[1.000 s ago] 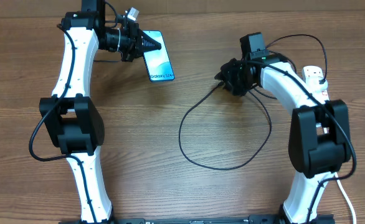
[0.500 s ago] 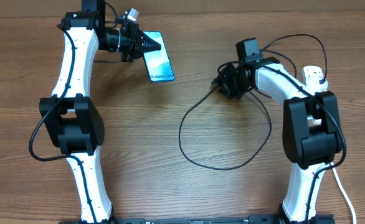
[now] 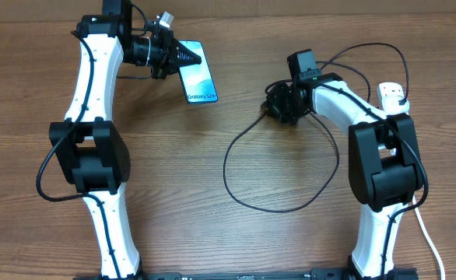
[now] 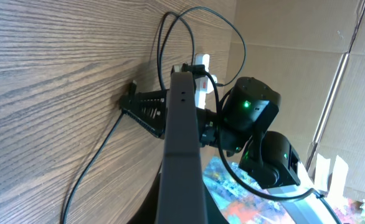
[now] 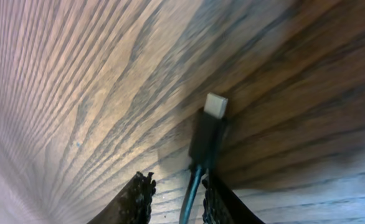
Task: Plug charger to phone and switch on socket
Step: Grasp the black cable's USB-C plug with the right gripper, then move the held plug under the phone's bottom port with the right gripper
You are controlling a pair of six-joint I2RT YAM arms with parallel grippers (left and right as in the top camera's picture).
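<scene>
The phone (image 3: 201, 78) is held up above the table's back left, its blue screen up. My left gripper (image 3: 195, 54) is shut on its far end. In the left wrist view the phone's dark edge (image 4: 182, 143) runs up the middle. The charger, a thin black cable (image 3: 226, 167), loops across the table's middle. Its connector tip (image 5: 216, 106) lies on the wood just ahead of my right gripper (image 5: 179, 199). That right gripper (image 3: 278, 105) is open and low, with the cable between its fingers. The white socket (image 3: 391, 95) is mostly hidden behind the right arm. The left wrist view also shows the socket (image 4: 201, 65).
A thick white cord (image 3: 430, 241) runs off the front right corner. Cardboard walls (image 4: 294, 50) stand behind the table. The cable also arcs over the right arm near the back (image 3: 368, 45).
My right gripper has come down and slightly left onto the cable, and its jaws have narrowed around it. The left arm and phone have not moved.
</scene>
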